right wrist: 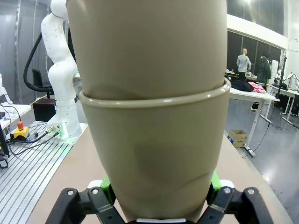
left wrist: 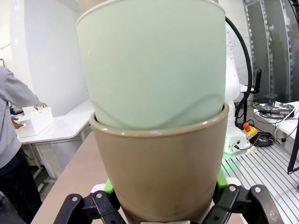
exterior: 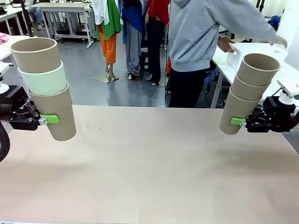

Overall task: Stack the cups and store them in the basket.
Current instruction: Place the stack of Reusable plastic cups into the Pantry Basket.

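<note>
Jaws around smooth tapered plastic cups (exterior: pixel 53 112)

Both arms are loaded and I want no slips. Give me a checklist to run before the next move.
1. Left gripper shut on left stack: ok.
2. Right gripper shut on right stack: ok.
3. Mint cup seated in bottom brown cup: ok.
4. All six cups in one stack: not ok, two stacks of three.
5. Basket on the robot's table: not ok, on a side table at the person's hands.
</note>
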